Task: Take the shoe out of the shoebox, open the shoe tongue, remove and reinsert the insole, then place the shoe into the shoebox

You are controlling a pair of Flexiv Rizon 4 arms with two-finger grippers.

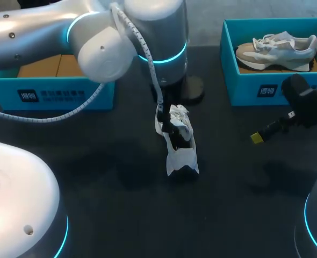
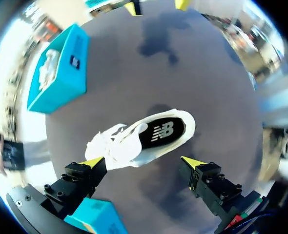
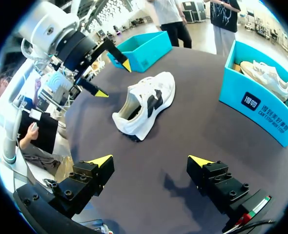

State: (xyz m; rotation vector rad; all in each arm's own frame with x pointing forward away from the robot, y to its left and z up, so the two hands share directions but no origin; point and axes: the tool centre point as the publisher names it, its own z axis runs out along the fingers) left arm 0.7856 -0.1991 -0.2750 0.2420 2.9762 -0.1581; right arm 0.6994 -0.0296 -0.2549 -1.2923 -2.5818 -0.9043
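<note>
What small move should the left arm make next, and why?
Probably lower the left gripper onto the tongue of the white shoe. The shoe is already out on the table, and its dark insole shows inside the opening. The left gripper hangs open above the shoe, touching nothing. The right gripper, also open, is off to the side.

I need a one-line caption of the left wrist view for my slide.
Left gripper, fingers open, above a white sneaker on the dark table; a teal shoebox stands nearby.

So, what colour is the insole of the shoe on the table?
Black insole, clearest in left wrist view.
</note>
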